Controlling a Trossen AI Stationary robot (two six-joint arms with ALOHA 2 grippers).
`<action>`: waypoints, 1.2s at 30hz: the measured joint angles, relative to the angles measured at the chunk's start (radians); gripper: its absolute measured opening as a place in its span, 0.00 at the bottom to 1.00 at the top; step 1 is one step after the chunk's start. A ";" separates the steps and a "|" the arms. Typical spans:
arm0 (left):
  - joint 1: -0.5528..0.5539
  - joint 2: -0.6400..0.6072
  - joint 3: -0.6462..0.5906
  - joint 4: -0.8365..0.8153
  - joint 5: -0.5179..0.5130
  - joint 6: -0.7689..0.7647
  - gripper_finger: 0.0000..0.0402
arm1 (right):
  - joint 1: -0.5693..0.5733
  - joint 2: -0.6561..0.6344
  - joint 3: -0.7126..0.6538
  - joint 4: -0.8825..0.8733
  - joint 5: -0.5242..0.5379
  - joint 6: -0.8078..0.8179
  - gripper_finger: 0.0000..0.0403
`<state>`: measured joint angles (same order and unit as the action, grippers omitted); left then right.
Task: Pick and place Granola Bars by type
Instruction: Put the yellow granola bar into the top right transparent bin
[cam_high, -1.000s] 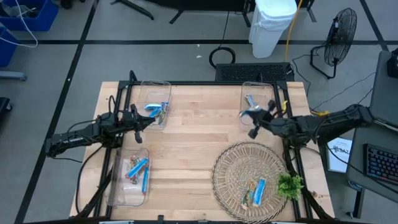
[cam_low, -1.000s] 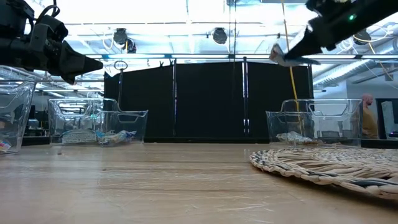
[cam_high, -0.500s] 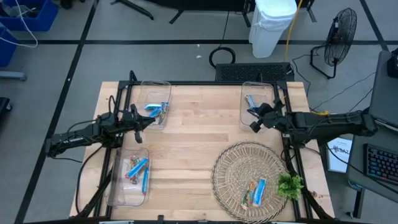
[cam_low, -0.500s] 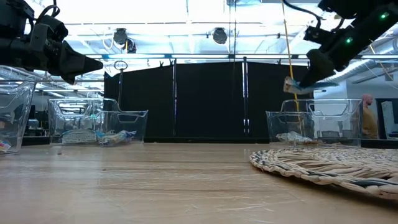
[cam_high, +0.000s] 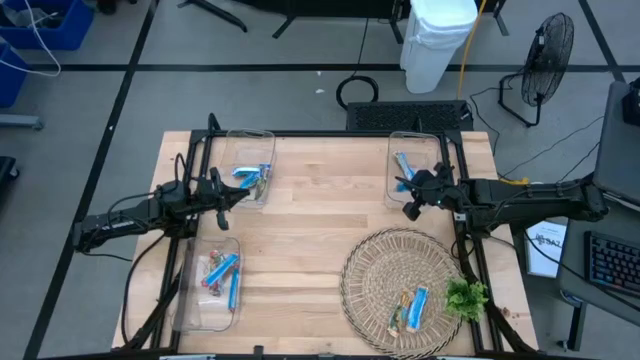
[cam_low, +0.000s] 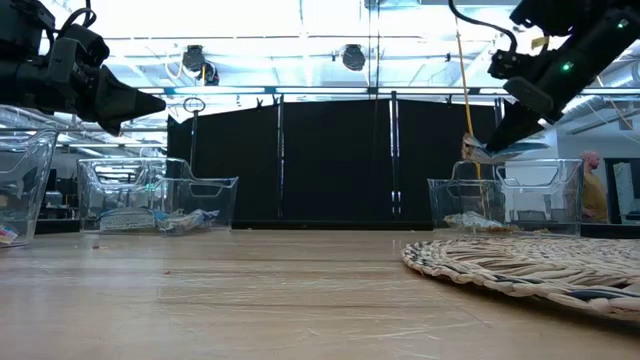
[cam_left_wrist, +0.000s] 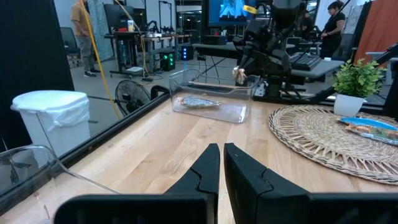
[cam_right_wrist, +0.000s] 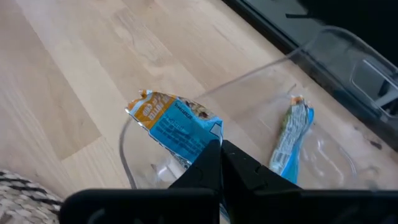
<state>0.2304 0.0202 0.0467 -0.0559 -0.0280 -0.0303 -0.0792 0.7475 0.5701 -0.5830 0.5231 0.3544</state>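
My right gripper (cam_high: 409, 187) hovers over the near end of the far right clear bin (cam_high: 437, 143), shut on a blue and tan granola bar (cam_right_wrist: 176, 127). The low view shows that bar (cam_low: 472, 150) just above the bin's rim. One blue bar (cam_right_wrist: 288, 140) lies on the bin's floor. My left gripper (cam_high: 236, 193) is shut with nothing in it and hangs above the table between the two left bins. Two more bars (cam_high: 409, 309) lie on the woven mat (cam_high: 372, 262). My right gripper pinches the blue and tan bar by one end (cam_right_wrist: 200, 144) between its two fingers, coming slanting down from the table's right side. The bar is lifted clear and sticks out past the fingertips, over the bin's inside.
The far left bin (cam_high: 250, 141) and the near left bin (cam_high: 189, 300) hold several bars. A small green plant (cam_high: 466, 297) stands at the mat's right edge. Bare wood lies in the table's middle. People show in the room beyond the table.
My right gripper has come down with the bar, from well above the far right bin to just over its rim, tipping its fingers downward. It has stayed shut on the bar.
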 joint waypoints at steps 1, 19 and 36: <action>0.000 0.000 0.000 0.000 0.000 0.000 0.08 | 0.000 0.000 0.000 -0.011 0.002 0.007 0.00; 0.000 0.000 0.000 0.000 0.000 0.000 0.08 | 0.000 0.000 0.000 -0.043 0.027 0.027 0.00; 0.000 0.000 0.000 0.000 0.000 0.000 0.08 | 0.000 0.000 0.000 -0.043 0.032 0.027 0.00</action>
<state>0.2304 0.0204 0.0467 -0.0557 -0.0280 -0.0303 -0.0792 0.7472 0.5701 -0.6258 0.5549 0.3809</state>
